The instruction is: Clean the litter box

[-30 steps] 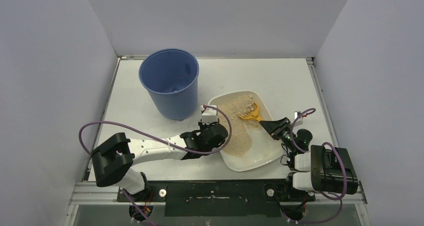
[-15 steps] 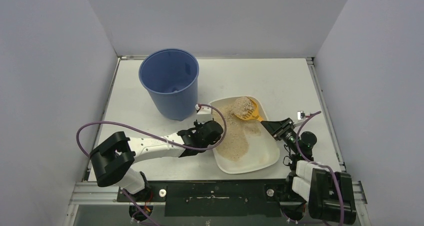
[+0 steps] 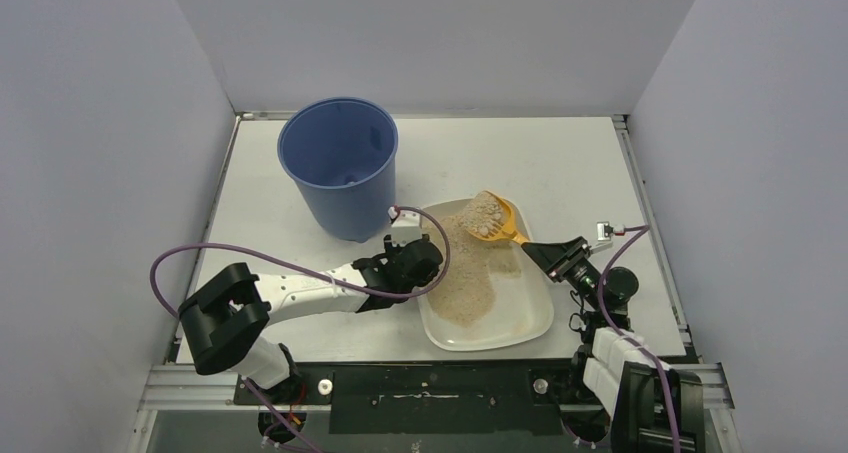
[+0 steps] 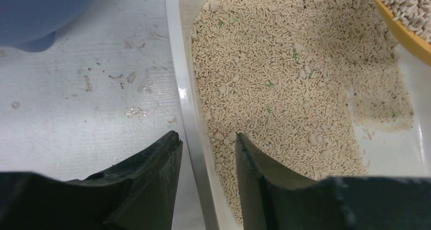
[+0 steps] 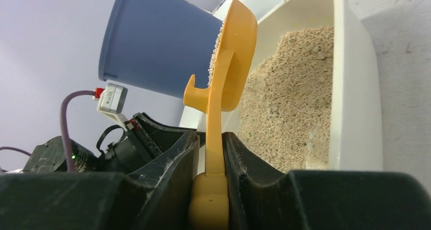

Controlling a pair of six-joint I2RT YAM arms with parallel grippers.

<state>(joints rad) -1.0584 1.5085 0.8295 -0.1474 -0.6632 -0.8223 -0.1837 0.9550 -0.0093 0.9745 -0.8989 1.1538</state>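
Observation:
The litter box (image 3: 528, 311) is a white tray of tan granules at centre right of the table. My left gripper (image 3: 430, 261) is at the tray's left rim (image 4: 176, 77). Its jaws (image 4: 206, 136) straddle that rim, one finger outside and one over the litter, with a gap on each side, so it is open. My right gripper (image 3: 535, 246) is shut on the handle of a yellow scoop (image 3: 494, 221). The scoop (image 5: 231, 52) is lifted over the tray's far end and heaped with litter. The tray's right wall (image 5: 356, 88) lies beside it.
A tall blue bucket (image 3: 340, 163) stands at the tray's far left, close to the left arm, and also shows as a blue wall (image 5: 152, 47) behind the scoop. Grey walls enclose the table on three sides. A few crumbs lie on the table (image 4: 91, 103).
The tray has swung and slid left, now lying squarer to the table. The scoop has risen out of the litter with a heaped load. The left jaws have widened off the rim.

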